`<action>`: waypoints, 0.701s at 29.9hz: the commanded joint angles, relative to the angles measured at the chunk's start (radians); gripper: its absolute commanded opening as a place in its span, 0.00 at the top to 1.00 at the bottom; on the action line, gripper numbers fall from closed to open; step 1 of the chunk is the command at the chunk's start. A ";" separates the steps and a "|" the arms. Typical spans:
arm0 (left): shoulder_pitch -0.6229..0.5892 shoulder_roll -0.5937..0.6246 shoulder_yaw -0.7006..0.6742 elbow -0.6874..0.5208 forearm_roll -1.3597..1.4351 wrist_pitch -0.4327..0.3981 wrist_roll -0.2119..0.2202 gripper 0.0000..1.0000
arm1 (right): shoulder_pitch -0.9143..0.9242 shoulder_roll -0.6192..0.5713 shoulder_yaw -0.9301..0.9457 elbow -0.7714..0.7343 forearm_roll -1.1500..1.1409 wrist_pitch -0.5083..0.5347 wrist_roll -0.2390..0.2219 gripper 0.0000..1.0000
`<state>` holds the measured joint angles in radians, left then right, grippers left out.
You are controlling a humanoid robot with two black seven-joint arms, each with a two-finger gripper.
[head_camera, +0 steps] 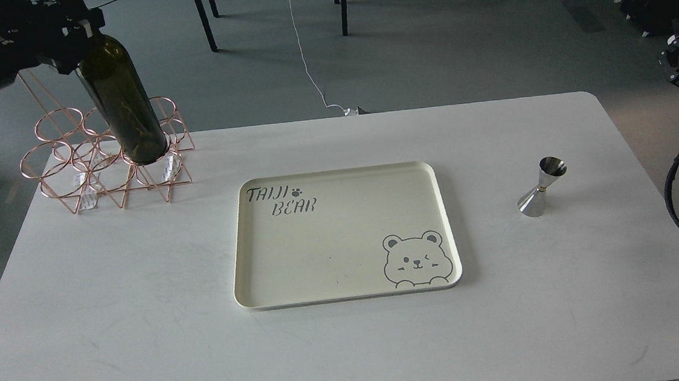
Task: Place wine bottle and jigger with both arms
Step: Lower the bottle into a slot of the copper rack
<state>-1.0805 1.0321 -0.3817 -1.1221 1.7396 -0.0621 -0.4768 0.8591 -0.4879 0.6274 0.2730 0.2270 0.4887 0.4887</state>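
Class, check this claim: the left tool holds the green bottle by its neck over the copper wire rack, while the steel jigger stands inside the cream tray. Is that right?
Not quite. In the head view the jigger stands on the bare table, to the right of the tray, not inside it. The rest holds: the left tool grips the bottle over the wire rack.

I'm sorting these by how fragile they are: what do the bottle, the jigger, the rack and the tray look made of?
The wine bottle looks like dark olive-green glass, glossy with reflections. The jigger looks like polished steel, mirror-bright. The rack is thin wire with a rose-gold, copper-like finish. The tray looks like matte cream plastic or melamine with printed lettering and a bear; which of the two I cannot tell.
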 commanded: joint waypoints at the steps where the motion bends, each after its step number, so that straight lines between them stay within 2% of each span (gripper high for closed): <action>1: 0.001 -0.001 0.043 0.001 -0.008 0.014 0.000 0.82 | 0.000 0.000 0.000 0.000 0.000 0.000 0.000 0.00; 6: 0.001 -0.001 0.089 0.001 -0.014 0.061 0.000 0.80 | 0.000 0.000 0.000 0.000 0.000 0.000 0.000 0.00; 11: 0.001 -0.024 0.096 0.013 -0.015 0.062 0.004 0.68 | 0.000 0.000 0.000 0.000 0.000 0.000 0.000 0.00; 21: 0.007 -0.046 0.098 0.058 -0.017 0.064 0.001 0.68 | -0.003 0.000 0.000 0.000 0.000 0.000 0.000 0.00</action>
<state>-1.0771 0.9871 -0.2838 -1.0682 1.7236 0.0006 -0.4757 0.8580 -0.4879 0.6274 0.2731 0.2270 0.4887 0.4887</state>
